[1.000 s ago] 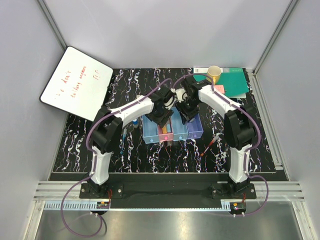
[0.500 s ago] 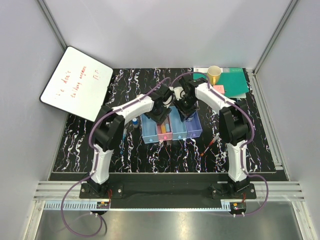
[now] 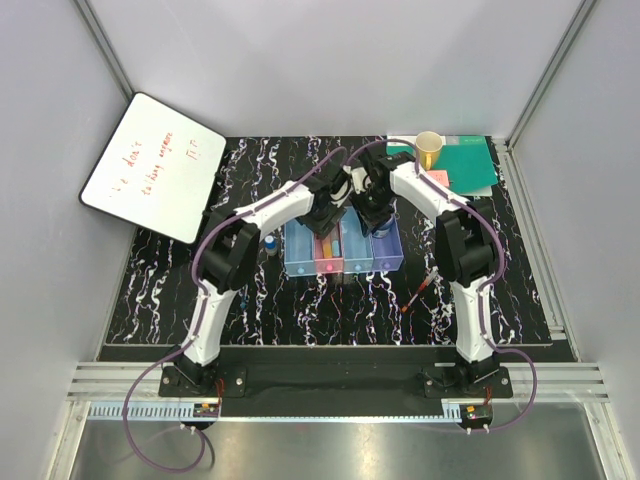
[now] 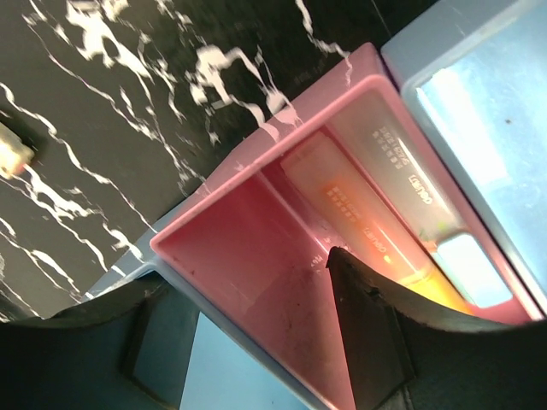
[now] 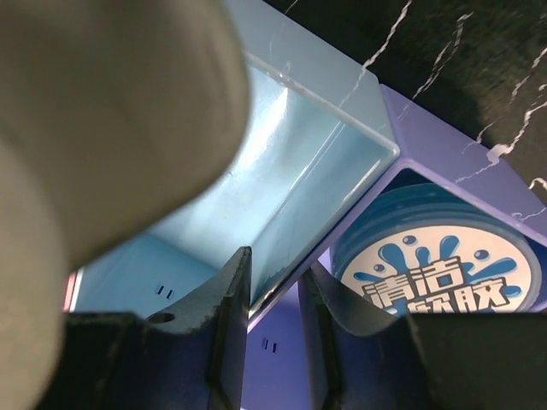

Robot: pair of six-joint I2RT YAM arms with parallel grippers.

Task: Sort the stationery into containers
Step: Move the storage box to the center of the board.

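The right tool point(image 5: 273, 260) is pinching, fingers almost together, the wall shared by the light blue tray point(image 5: 299, 154) and the purple tray point(image 5: 453, 145). The left tool point(image 4: 244, 282) is standing fingers apart, holding nothing, astride a long wall of the pink tray point(image 4: 248, 256). I am judging that the containers point(image 3: 298, 262) are being slid toward the back of the bench, so both tools should be working low without tilting the row. Beside the right tool the round tin point(image 5: 436, 273) is lying in the purple tray, an orange marker point(image 4: 410, 278) is lying in the pink one, and the red pen point(image 3: 420, 290) is waiting on the bench point(image 3: 170, 280), well apart.

Bright, even overhead light, sharp from above; wrist views blur up close, glare inside the pink tray point(image 4: 256, 256).
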